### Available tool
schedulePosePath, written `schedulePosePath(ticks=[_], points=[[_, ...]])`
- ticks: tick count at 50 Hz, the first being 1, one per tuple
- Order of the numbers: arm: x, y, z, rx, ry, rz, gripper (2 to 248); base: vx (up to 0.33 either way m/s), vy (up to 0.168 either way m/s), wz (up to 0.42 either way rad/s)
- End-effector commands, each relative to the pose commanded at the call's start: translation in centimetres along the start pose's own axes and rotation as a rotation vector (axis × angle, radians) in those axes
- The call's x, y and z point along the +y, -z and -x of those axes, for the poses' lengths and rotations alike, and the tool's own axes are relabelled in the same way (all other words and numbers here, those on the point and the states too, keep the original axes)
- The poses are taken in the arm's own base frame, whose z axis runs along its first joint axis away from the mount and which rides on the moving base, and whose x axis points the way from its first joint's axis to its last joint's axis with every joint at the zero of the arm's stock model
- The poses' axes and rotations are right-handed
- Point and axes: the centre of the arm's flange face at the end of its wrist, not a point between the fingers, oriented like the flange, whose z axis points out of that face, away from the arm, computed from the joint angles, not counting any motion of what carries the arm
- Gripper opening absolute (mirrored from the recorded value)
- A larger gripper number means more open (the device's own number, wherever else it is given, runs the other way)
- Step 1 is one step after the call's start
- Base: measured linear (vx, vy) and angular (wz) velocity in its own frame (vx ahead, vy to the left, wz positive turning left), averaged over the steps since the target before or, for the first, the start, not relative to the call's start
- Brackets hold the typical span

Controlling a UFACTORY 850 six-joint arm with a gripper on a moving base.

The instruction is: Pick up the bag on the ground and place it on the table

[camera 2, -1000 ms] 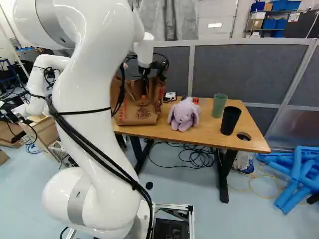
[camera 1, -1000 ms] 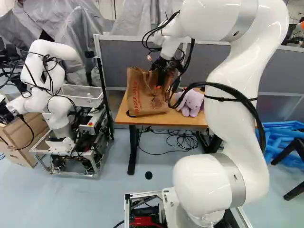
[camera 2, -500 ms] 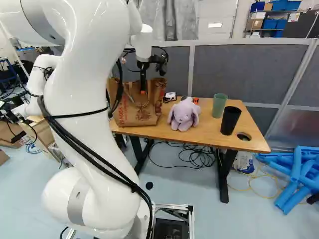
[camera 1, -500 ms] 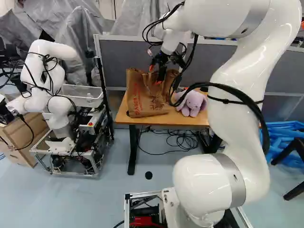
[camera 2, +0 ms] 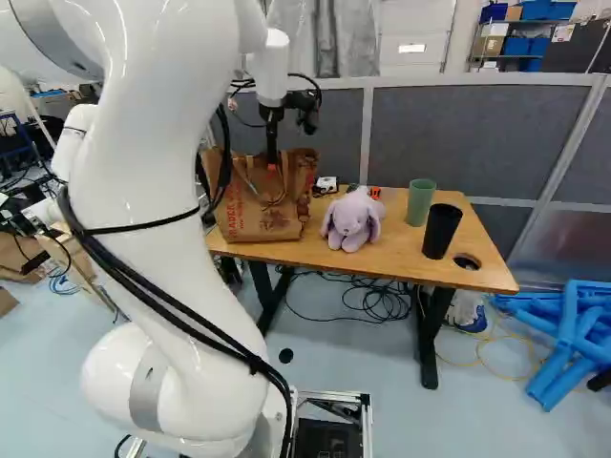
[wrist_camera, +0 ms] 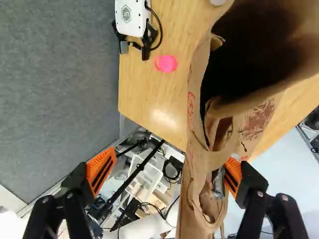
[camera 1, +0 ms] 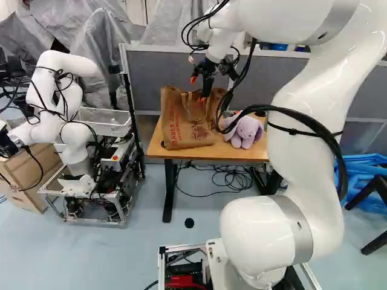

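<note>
Standing upright on the wooden table (camera 2: 320,254) is the brown paper bag (camera 1: 184,124), its mouth facing up. My gripper (camera 1: 198,89) is at the bag's top, its lower orange fingertip overlapping the rim and handles in the left base view. In the wrist view the gripper (wrist_camera: 167,172) has its fingers wide apart. The bag (wrist_camera: 259,119) lies mostly to one side, its rim and handles close against one finger, while the other finger stands free of it. Whether that near finger touches the paper, I cannot tell.
A purple plush rabbit (camera 2: 353,219) sits beside the bag. Farther along the table stand a green cup (camera 2: 421,200) and a black cup (camera 2: 442,231). A white device (wrist_camera: 131,17) lies near the grey partition (camera 2: 477,134). Another robot (camera 1: 72,130) stands left of the table.
My gripper has risen out of the bag's top, and its fingers now show above the rim. The arm has shifted with it. The bag stays on the table and the base has not moved.
</note>
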Motion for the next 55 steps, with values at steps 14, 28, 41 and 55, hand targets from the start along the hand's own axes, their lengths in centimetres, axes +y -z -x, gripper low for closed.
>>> schedulePosePath(ticks=[14,28,41,55], points=[[-0.4,1.9,0.5,0.005,0.009,-0.031,247,0.0,0.0,0.0],[-0.7,3.8,0.9,0.011,0.017,-0.062,247,0.0,0.0,0.0],[-1.0,5.3,1.3,0.016,0.024,-0.088,247,0.0,0.0,0.0],[-1.1,5.4,1.3,0.016,0.025,-0.09,247,0.0,0.0,0.0]])
